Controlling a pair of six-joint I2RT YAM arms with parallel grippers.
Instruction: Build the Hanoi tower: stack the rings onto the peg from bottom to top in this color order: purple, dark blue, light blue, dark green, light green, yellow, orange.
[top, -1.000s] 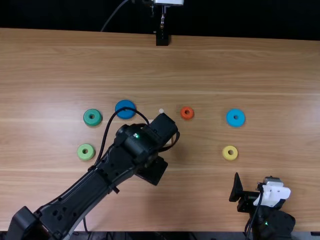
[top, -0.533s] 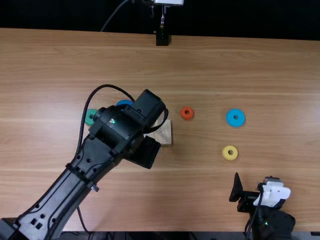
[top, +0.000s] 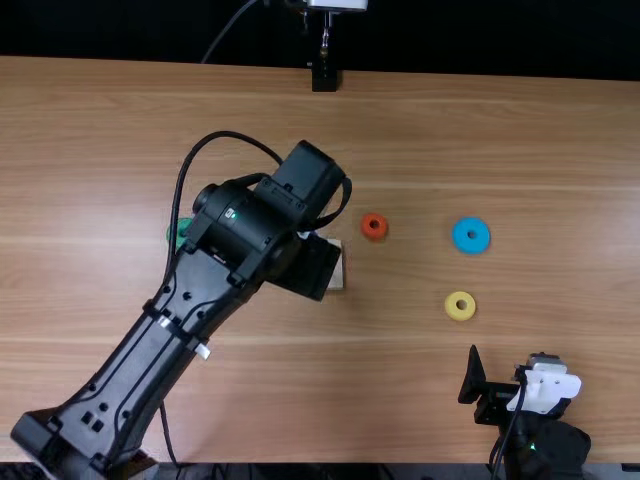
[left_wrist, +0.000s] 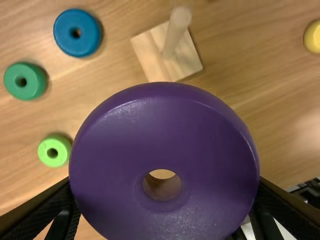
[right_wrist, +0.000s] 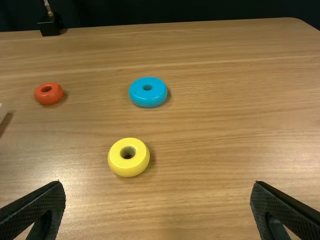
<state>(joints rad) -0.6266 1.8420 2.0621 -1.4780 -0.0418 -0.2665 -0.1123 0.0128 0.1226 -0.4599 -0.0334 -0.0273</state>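
Ring in glossy purple (left_wrist: 160, 135), thick and round, is clamped at its sides between the black fingers of the left end effector (top: 308, 268), near the centre of the top view. Close to it, a round pale wooden peg (left_wrist: 175, 31) rises from a square pale wooden base (top: 337, 272). The left wrist view has a dark blue ring (left_wrist: 77, 33) between that base and a round dark green ring (left_wrist: 25, 81), with a smaller light green ring (left_wrist: 54, 151) near the latter. Right of centre in the top frame lie a small orange ring (top: 374, 227), a light blue ring (top: 471, 236) and a yellow ring (top: 460, 306) on the wooden tabletop (top: 400, 130). Lower right, the right end effector (top: 507, 362) is spread wide, gripping nothing.
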